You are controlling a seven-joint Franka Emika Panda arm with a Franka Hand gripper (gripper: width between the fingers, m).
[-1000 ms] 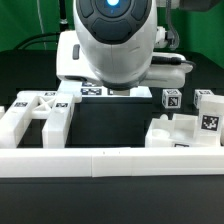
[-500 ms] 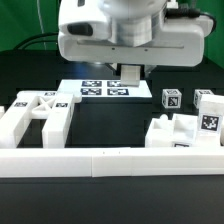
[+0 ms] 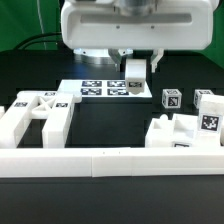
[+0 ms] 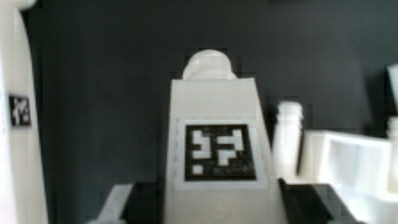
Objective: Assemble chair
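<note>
Exterior view's left holds the X-braced frame (image 3: 40, 115), lying on the dark surface (image 3: 110, 125) just behind the long border wall (image 3: 110, 160). Further along, the marker board (image 3: 98, 88) lies flat at the back. Above its right end hangs the pincer (image 3: 134, 62), clenched on a tagged white post (image 3: 133, 74) that is lifted clear of the surface. The wrist view shows this post (image 4: 214, 140) gripped low on both sides, with its rounded tip pointing away from the pincer. The step in hand looks like carrying the post to its joint. It would go best with the post kept straight and held firmly so it cannot twist, then brought down squarely on its hole. To the right, two small tagged blocks (image 3: 171, 98) stand near the likely path, and in front of them a white holder with a tagged post in it crowds the corner. A low carry could clip either, so height matters.
</note>
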